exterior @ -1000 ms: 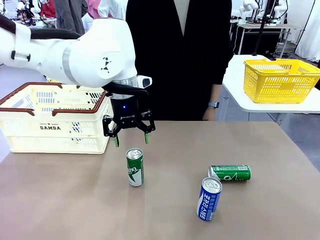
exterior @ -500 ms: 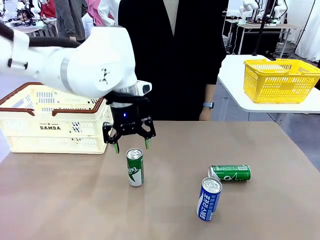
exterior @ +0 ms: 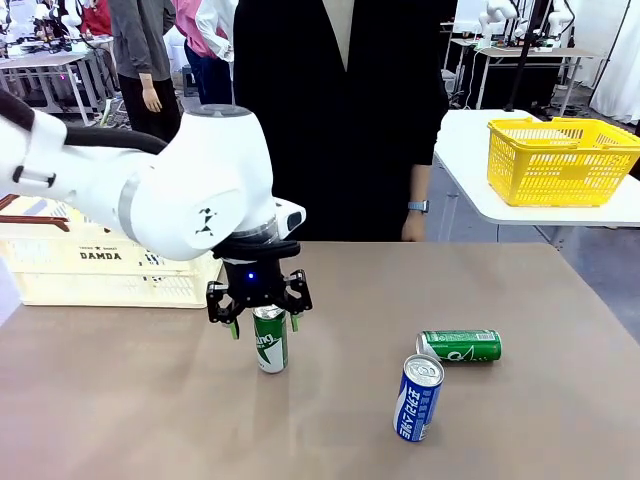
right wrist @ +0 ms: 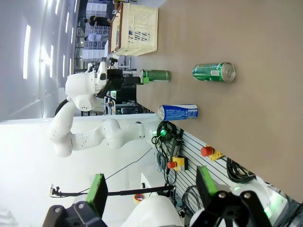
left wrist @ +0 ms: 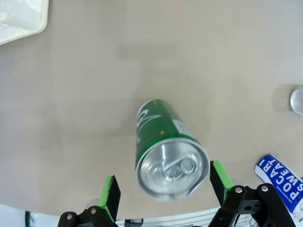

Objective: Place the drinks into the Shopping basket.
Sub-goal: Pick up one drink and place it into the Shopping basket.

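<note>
Left gripper [exterior: 264, 325]: jaws spread wide, lowered over the top of the standing green can [exterior: 270, 345], one finger on each side of it; nothing clamped.
Pads, left wrist view: one green pad [left wrist: 110, 191] clear of the can's side, the other [left wrist: 219, 174] just beside the silver rim; contact there impossible to tell.
Right gripper [right wrist: 151, 187]: spread wide, nothing between the pads, well apart from the cans.
Standing green can: upright on the table [exterior: 150, 420], silver top up, left of centre, near the basket [exterior: 110, 270] but outside it.
Lying green can [exterior: 460, 346]: on its side, right of centre, silver end toward the robot's left.
Blue can [exterior: 419, 398]: standing on end, white lettering down its side, just beside the lying green can on the robot's side, apart from it.
Basket: cream, slotted, brown rim and handles, "DAMDA" on the side, at the far left of the table, partly hidden behind the left arm.
Person: at the far edge, dark clothing, one hand [exterior: 412, 228] hanging by the table edge, a watch on that wrist.
Yellow basket [exterior: 560, 160]: on a white side table [exterior: 470, 190], far right.
</note>
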### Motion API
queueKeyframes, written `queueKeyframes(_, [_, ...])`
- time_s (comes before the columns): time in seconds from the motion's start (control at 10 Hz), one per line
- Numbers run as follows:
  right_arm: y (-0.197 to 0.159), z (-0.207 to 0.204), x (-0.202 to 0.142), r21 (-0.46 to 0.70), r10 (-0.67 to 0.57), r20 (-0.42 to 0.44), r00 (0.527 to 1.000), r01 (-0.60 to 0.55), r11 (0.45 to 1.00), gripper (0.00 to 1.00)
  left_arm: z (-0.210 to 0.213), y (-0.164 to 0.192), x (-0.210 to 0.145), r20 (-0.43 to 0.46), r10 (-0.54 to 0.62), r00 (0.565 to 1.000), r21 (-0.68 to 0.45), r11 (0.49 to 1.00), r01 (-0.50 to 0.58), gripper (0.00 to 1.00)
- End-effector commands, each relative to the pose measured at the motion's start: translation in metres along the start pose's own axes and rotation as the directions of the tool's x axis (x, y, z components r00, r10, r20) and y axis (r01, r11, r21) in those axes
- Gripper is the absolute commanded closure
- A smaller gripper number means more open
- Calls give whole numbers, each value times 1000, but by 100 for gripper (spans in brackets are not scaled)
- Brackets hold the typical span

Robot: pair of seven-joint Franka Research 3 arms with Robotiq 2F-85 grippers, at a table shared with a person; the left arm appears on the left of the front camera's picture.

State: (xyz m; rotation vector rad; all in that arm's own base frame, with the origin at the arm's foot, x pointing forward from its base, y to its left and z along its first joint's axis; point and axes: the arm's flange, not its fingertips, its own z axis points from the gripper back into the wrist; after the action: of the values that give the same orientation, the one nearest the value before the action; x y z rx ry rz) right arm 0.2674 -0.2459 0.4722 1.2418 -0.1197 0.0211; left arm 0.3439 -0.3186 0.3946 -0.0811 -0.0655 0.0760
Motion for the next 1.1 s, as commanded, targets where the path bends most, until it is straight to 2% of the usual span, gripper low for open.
queueKeyframes(0.0, [4, 1, -2, -3, -13, -8, 1000, 13, 1000, 0, -12, -4, 17, 23, -31, 999, 20, 999, 31, 0])
queueKeyframes(0.2, [4, 1, -2, -3, -13, -8, 1000, 13, 1000, 0, -15, 2, 32, -4, -43, 999, 33, 999, 43, 0])
queueKeyframes(0.4, [4, 1, -2, -3, -13, -8, 1000, 13, 1000, 0, -17, 6, 44, -27, -72, 997, -3, 997, 72, 0])
queueKeyframes(1.0, [4, 1, -2, -3, -13, -8, 1000, 13, 1000, 0, -29, 0, 41, -91, -93, 992, -1, 996, 93, 0])
